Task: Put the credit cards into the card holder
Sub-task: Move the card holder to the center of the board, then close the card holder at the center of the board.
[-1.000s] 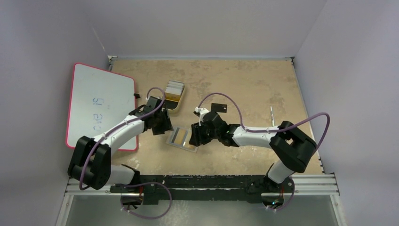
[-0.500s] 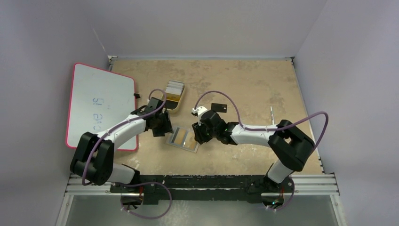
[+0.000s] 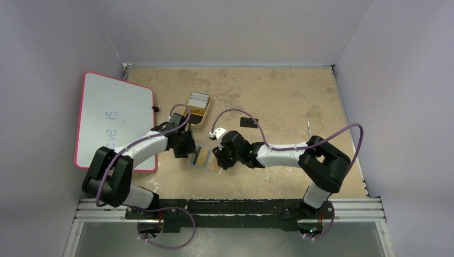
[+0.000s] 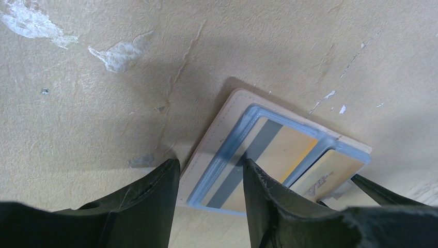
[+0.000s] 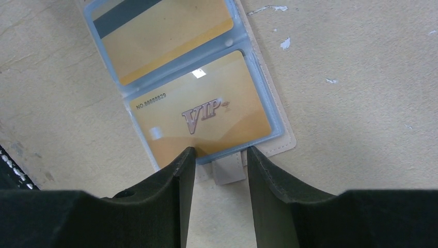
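The card holder (image 3: 206,159) lies open on the table between my two grippers. Its blue-grey pockets hold an orange-gold card with a dark stripe (image 4: 274,155) and a gold card printed VIP (image 5: 201,111). My left gripper (image 3: 187,151) is open and straddles the holder's left edge (image 4: 217,134), one finger on the table and one over the striped card. My right gripper (image 5: 221,155) is open at the opposite edge, with the snap tab (image 5: 229,170) lying loose between its fingers. A black card (image 3: 248,122) lies behind the right arm. Pale cards (image 3: 199,99) stand in a tray.
The yellow tray (image 3: 196,122) sits just behind the left gripper. A pink-framed whiteboard (image 3: 115,120) leans off the table's left side. A small white stick (image 3: 309,130) lies at the right. Grey walls close in the table on three sides.
The right gripper has come down and turned at the holder's tab edge and its jaws have narrowed a little. The left gripper has shifted slightly toward the holder's left edge.
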Controlling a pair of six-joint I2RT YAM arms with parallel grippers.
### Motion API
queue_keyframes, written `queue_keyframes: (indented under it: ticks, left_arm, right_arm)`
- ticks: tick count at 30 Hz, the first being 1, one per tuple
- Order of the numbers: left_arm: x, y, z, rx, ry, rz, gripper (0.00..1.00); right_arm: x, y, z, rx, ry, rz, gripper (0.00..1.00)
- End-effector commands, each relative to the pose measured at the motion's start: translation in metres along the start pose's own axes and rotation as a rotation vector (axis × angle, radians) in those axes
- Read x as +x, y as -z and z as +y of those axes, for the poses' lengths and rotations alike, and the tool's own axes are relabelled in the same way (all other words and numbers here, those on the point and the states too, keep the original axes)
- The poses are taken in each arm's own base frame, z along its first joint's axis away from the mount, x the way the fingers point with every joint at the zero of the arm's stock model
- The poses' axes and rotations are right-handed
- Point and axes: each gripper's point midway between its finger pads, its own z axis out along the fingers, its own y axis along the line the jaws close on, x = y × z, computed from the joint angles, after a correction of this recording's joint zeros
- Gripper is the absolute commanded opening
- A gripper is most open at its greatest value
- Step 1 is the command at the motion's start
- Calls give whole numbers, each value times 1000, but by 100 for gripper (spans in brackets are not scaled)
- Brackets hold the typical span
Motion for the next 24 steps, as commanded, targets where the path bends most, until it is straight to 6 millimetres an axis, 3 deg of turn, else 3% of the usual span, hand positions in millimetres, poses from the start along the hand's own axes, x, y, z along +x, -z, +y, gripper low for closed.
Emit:
queue_keyframes:
  ticks: [1,13,19,24]
  left_arm:
    - [-6,-2,-4,19,13,-18,47]
    - [-14,-8,-6,2,-5,-13,42]
    - [-21,-9,-12,3,-5,-15,41]
    - [-22,-8,-10,-3,3,-13,41]
  right_arm:
    - [-2,1,2,10,57,17,44]
    - [7,5,24,-84,116,84,49]
    - [13,-8,12,8,139,93,37]
    - [11,-12,-1,125,143,78,21]
